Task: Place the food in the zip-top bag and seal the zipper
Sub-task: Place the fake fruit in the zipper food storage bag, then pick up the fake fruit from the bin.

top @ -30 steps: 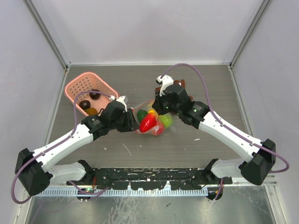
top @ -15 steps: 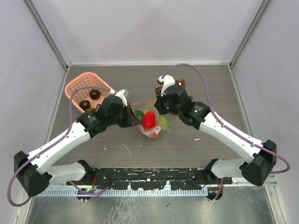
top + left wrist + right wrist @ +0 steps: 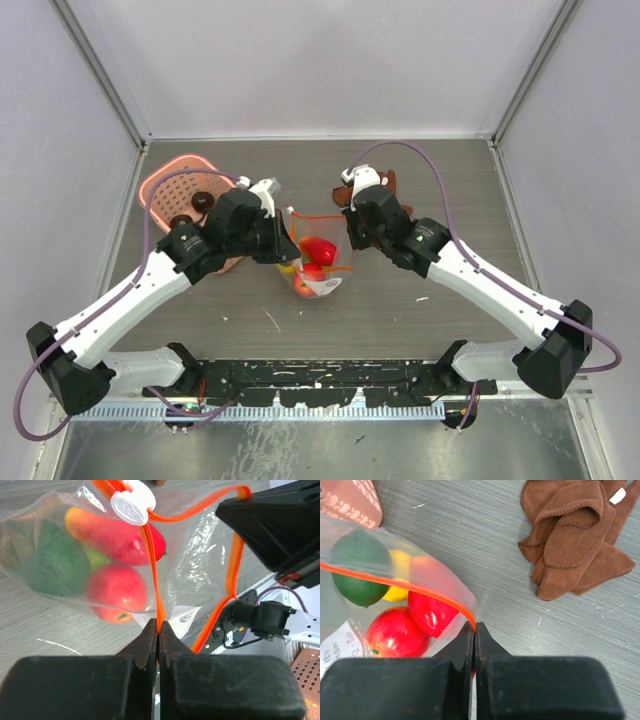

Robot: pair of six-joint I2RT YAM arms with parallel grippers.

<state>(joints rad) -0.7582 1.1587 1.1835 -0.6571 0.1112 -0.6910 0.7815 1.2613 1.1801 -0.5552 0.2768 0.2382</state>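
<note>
The clear zip-top bag (image 3: pixel 318 283) hangs between my two grippers, mouth up, with red, green and yellow food inside. Its red-orange zipper (image 3: pixel 322 214) runs round the open mouth. My left gripper (image 3: pixel 284 240) is shut on the zipper strip (image 3: pixel 153 570) at the bag's left end, below the small white tab (image 3: pixel 132 502). My right gripper (image 3: pixel 350 240) is shut on the zipper's right end (image 3: pixel 395 582). Through the plastic I see red fruit (image 3: pixel 395 630), a green lime (image 3: pixel 357 565) and a yellow piece (image 3: pixel 399 562).
A pink perforated basket (image 3: pixel 170 182) with dark round pieces (image 3: pixel 203 200) stands at the back left, close behind my left arm. A crumpled brown cloth (image 3: pixel 575 535) lies behind my right gripper. Walls enclose the table on three sides.
My left gripper has risen with its end of the bag. The bag went from hanging bunched up from my right gripper to hanging upright, mouth spread open between both grippers.
</note>
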